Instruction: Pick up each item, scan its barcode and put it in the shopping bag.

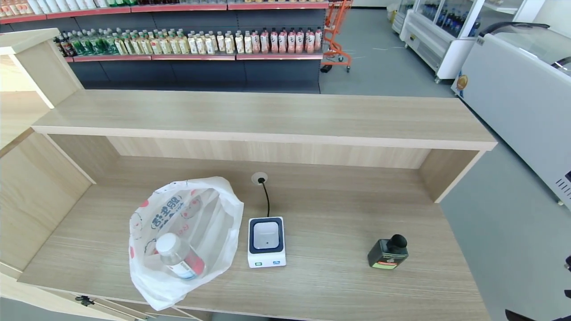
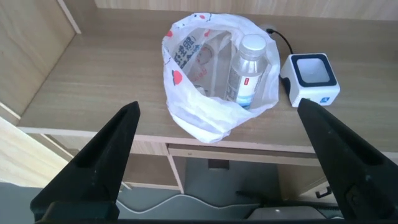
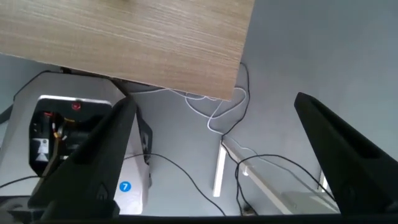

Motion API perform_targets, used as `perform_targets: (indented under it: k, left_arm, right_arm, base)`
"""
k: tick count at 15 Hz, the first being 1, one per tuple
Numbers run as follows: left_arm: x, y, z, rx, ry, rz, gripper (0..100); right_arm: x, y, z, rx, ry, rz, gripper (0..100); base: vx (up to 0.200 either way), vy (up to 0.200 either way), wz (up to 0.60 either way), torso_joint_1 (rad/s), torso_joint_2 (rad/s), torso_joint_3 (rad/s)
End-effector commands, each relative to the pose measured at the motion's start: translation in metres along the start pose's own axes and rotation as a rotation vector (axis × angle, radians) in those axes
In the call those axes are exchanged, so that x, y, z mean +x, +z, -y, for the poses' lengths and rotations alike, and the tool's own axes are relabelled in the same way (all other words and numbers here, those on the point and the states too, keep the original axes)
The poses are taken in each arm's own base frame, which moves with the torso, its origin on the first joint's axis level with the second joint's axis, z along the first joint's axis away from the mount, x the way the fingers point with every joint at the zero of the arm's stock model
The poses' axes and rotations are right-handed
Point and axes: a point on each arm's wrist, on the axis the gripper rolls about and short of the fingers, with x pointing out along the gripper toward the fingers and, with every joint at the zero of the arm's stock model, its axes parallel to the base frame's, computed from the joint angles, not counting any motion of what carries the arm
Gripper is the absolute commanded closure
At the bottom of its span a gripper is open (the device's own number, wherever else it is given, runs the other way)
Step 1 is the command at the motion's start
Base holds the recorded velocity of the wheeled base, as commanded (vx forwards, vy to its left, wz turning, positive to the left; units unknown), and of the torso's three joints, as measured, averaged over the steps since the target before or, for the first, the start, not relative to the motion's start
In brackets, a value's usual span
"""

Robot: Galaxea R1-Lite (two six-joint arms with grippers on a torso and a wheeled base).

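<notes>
A white shopping bag [image 1: 187, 236] stands open on the left of the wooden counter, with a clear bottle [image 1: 178, 257] with a white cap and red label inside. The white barcode scanner [image 1: 266, 241] sits just right of the bag, its cable running to a hole in the counter. A small dark bottle [image 1: 388, 252] with a black cap lies alone toward the right. In the left wrist view the bag [image 2: 214, 68], the bottle [image 2: 249, 68] and the scanner [image 2: 313, 78] lie beyond my left gripper [image 2: 217, 168], which is open, held off the counter's near edge. My right gripper [image 3: 217, 162] is open, low beside the counter's corner.
A raised wooden ledge [image 1: 267, 116] runs along the back of the counter [image 1: 330, 267], with side walls at both ends. Store shelves of drinks [image 1: 192, 42] and freezers [image 1: 513, 80] stand behind. Cables [image 3: 224, 118] lie on the floor under the counter's right corner.
</notes>
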Motion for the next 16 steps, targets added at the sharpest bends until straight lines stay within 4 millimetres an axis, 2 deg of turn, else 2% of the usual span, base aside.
perform_targets:
  k: [1,6,9,12,16]
  left_arm:
    - [0.000,0.000,0.000,-0.001,0.001,-0.001,0]
    - [0.000,0.000,0.000,-0.001,0.001,-0.001,0]
    - [0.000,0.000,0.000,-0.001,0.001,-0.001,0]
    - [0.000,0.000,0.000,-0.001,0.001,-0.001,0]
    - [0.000,0.000,0.000,-0.001,0.001,-0.001,0]
  right_arm:
    - [0.007,0.001,-0.002,-0.035,0.022,-0.037,0]
    - [0.024,0.014,-0.003,-0.147,0.073,-0.094,0]
    - [0.046,0.027,-0.002,-0.244,0.053,-0.072,0]
    - [0.065,0.030,-0.005,-0.286,0.060,-0.059,0]
    - [0.079,0.028,-0.009,-0.308,0.115,-0.074,0]
  base:
    - [0.000,0.000,0.00,0.000,0.00,0.000]
    - [0.000,0.000,0.00,0.000,0.00,0.000]
    - [0.000,0.000,0.00,0.000,0.00,0.000]
    - [0.000,0.000,0.00,0.000,0.00,0.000]
    - [0.000,0.000,0.00,0.000,0.00,0.000]
